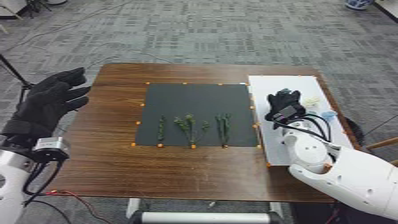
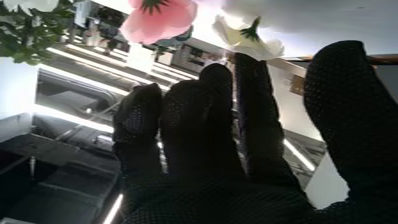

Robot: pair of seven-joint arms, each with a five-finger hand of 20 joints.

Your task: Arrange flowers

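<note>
My right hand (image 1: 284,103) is over the white board at the right of the head view. A pale flower (image 1: 311,102) and a light blue flower (image 1: 330,115) lie beside it. Three groups of green stems, a thin one (image 1: 162,130), a leafy one (image 1: 189,126) and a third (image 1: 223,129), rest on the dark mat. In the right wrist view my right hand (image 2: 204,135) is open, its fingers straight, with a pink flower (image 2: 158,22), a white flower (image 2: 251,39) and green leaves (image 2: 35,35) beyond the fingertips. My left hand (image 1: 53,102) is open off the table's left side.
The brown table (image 1: 191,172) carries the dark mat (image 1: 195,100), with small orange markers along its edges. To the right of the mat is the long white board (image 1: 280,82). A white bar (image 1: 204,217) crosses below the table's front edge.
</note>
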